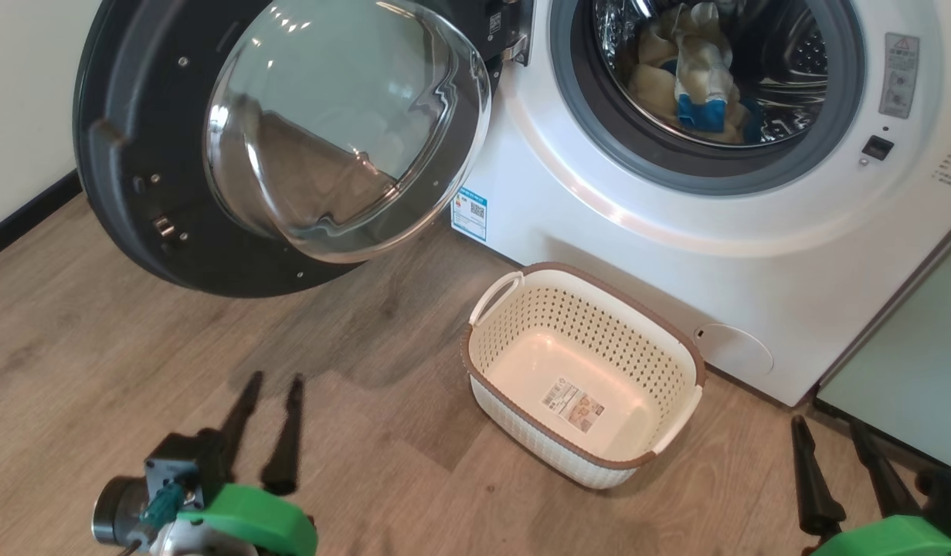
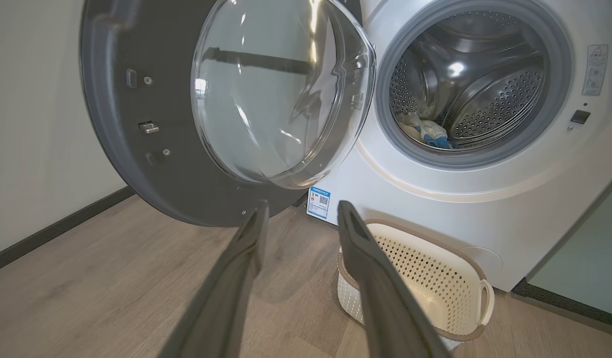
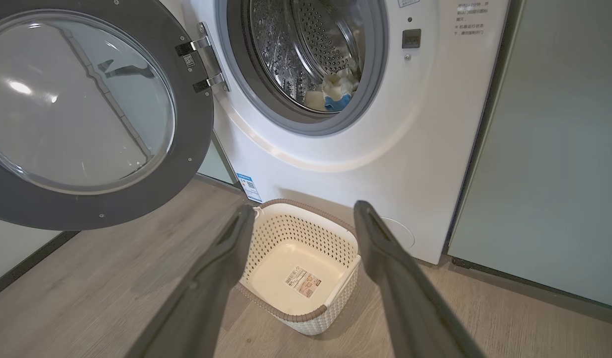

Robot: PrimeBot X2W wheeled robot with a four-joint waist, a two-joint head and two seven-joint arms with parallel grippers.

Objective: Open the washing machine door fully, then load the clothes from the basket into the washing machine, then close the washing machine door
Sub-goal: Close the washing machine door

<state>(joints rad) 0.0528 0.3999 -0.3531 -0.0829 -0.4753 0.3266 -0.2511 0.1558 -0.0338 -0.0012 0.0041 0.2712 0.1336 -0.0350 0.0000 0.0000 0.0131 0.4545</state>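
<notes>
The washing machine [image 1: 637, 255] stands with its door [image 1: 135, 193] swung wide open to the left, the glass bowl facing me. The clothes [image 1: 699, 77], pale yellow with blue patches, lie inside the steel drum. On the floor in front of the machine sits the basket [image 1: 583, 324], nothing in it, its base sticker showing. My left gripper [image 1: 276, 380] is open low at the left, below the door and apart from it. My right gripper [image 1: 828, 423] is open at the lower right, beside the basket. Nothing is between either pair of fingers.
A pale green cabinet [image 1: 908, 363] adjoins the machine on the right. A white wall [image 1: 19, 100] with a dark baseboard runs along the left behind the door. Wood floor lies between my grippers and the basket.
</notes>
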